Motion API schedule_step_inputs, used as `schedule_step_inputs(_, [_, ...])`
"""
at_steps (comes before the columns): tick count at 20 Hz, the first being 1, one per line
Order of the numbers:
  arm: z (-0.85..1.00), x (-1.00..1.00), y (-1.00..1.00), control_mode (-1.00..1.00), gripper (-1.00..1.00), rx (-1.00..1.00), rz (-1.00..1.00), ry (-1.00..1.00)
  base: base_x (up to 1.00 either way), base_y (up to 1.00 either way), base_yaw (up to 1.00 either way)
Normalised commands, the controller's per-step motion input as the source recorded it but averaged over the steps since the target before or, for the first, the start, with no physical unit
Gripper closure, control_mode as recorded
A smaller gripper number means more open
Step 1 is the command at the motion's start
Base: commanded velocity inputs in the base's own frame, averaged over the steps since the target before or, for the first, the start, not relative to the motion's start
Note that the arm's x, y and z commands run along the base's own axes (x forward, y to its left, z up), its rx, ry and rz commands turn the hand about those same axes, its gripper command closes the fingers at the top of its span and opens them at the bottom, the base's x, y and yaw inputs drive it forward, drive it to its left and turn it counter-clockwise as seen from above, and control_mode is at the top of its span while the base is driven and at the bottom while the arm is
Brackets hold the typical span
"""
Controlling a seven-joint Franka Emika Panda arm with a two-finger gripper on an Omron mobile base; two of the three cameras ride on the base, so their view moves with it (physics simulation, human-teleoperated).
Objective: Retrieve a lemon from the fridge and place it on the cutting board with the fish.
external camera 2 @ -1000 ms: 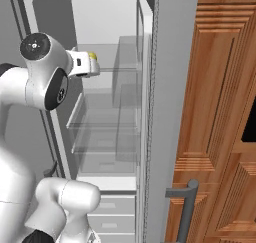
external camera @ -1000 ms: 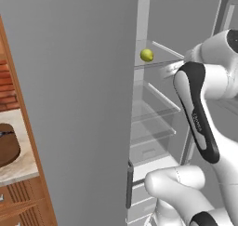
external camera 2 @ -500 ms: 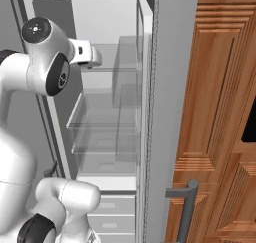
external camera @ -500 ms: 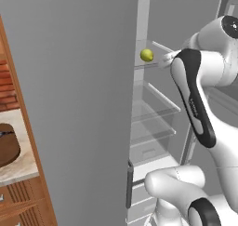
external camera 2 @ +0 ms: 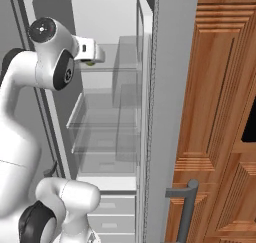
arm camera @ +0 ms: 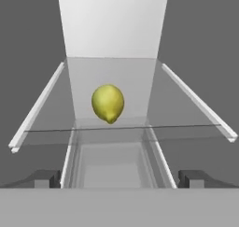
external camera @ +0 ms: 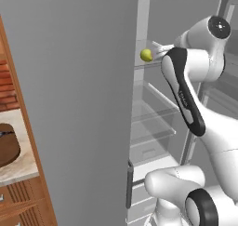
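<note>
The fridge stands open, its grey door swung out to the right. A small yellow-green lemon lies on the top glass shelf. In the hand view the lemon sits just ahead of my gripper, slightly left of centre, with nothing touching it. The two dark fingertips stand wide apart, so the gripper is open and empty. In the left base view my gripper reaches in just right of the lemon. The dark brown cutting board shows at the far left edge. I cannot make out the fish on it.
Below the top shelf are more glass shelves and drawers. The right fridge door with its bar handle stands beside tall wooden cabinets. The board rests on a pale counter over wooden drawers.
The arm has lifted and the hand has moved up and in toward the lemon on the top shelf. The jaws have stayed wide. The lemon has not moved.
</note>
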Motion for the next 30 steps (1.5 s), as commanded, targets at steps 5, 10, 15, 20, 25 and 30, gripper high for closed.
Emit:
schedule_step_inputs(5, [0.0, 0.1, 0.0, -1.0, -1.0, 0.13, 0.0, 0.0, 0.0, 0.0, 0.0])
schedule_step_inputs(10, [0.0, 0.16, 0.12, -1.0, -1.0, 0.0, 0.0, 0.02, 0.0, 0.0, 0.0])
schedule_step_inputs(15, [0.0, 0.35, 0.12, -1.0, -1.0, 0.0, 0.0, 0.0, 0.0, 0.0, 0.0])
schedule_step_inputs(20, [0.0, 0.46, 0.02, -1.0, -1.0, 0.0, 0.0, 0.0, 0.0, 0.0, 0.0])
schedule_step_inputs(25, [0.0, 0.36, 0.0, -1.0, -1.0, 0.0, 0.0, 0.0, 0.0, 0.0, 0.0])
schedule_step_inputs(30, [0.0, 0.34, 0.02, -1.0, -1.0, 0.0, 0.0, 0.0, 0.0, 0.0, 0.0])
